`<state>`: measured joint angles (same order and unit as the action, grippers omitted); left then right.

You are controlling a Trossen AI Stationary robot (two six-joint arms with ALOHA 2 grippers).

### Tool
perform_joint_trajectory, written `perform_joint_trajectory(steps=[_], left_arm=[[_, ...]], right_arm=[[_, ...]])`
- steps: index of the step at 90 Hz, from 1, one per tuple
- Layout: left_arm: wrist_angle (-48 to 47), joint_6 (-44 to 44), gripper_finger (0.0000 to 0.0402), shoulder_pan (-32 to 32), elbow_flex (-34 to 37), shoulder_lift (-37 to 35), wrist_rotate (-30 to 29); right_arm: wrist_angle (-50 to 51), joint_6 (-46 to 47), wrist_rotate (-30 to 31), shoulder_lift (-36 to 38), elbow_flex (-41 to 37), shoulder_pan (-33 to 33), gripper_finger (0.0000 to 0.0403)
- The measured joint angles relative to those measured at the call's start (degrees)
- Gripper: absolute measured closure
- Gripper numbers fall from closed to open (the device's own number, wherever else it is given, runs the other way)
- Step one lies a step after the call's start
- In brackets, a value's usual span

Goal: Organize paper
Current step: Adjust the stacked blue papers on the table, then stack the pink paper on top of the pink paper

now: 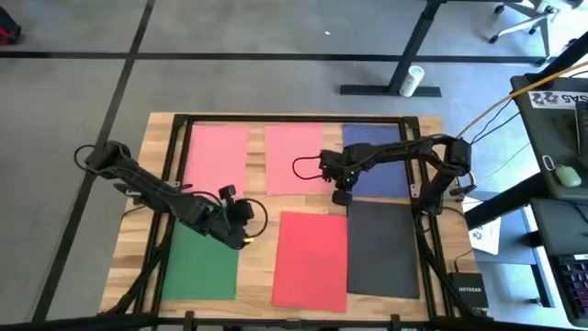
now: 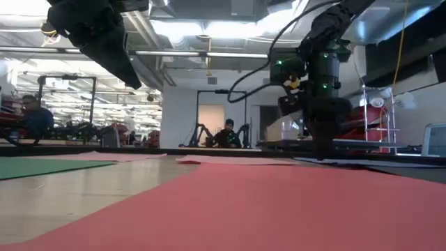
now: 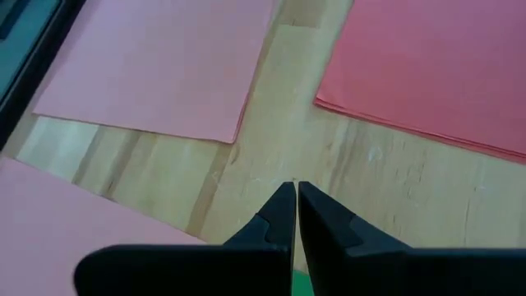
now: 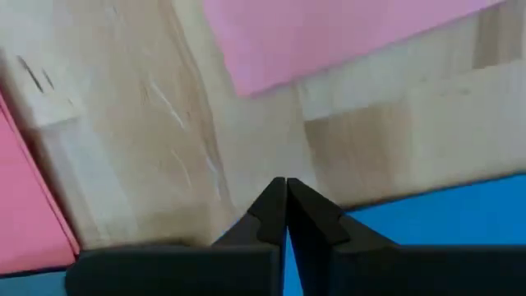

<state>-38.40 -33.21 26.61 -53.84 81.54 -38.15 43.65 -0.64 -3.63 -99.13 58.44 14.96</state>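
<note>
Six sheets of paper lie flat on the wooden table: two pink (image 1: 216, 156) (image 1: 296, 158) and a navy blue one (image 1: 377, 164) along the far side, then green (image 1: 202, 264), red (image 1: 310, 260) and dark grey (image 1: 384, 248) along the near side. My left gripper (image 1: 246, 221) hangs shut above the bare wood between the green, pink and red sheets, well clear of the table in the low view (image 2: 131, 78). My right gripper (image 1: 342, 197) is shut and points down at the navy sheet's near left corner (image 4: 427, 222). My right gripper comes from above with its shut fingertips (image 2: 320, 152) down at the table's surface, by the near left corner of the navy sheet (image 1: 349, 191). I cannot tell whether they touch the sheet or the wood beside it. The sheet lies flat.
A black frame (image 1: 175, 147) runs around the table top. Off the right edge lie a white printed sheet (image 1: 484, 235) and a black box (image 1: 469, 287). Strips of bare wood (image 3: 271, 156) separate the sheets. A person (image 2: 228, 132) sits in the room beyond.
</note>
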Motion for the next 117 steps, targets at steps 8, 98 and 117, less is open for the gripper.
perform_joint_trajectory(steps=[8,98,117], left_arm=[[0.03,0.20,0.0402,0.00,0.00,-0.01,0.00],[-0.20,0.59,0.0402,-0.02,0.00,-0.02,0.01],[-0.21,0.60,0.0402,0.00,0.00,-0.02,0.02]], right_arm=[[-1.06,-0.04,-0.01,0.01,0.78,-0.38,0.0401],[-11.86,-9.81,18.71,-5.38,-0.85,-10.23,0.0261],[-12.46,-9.84,18.44,-5.51,-0.94,-10.23,0.0386]])
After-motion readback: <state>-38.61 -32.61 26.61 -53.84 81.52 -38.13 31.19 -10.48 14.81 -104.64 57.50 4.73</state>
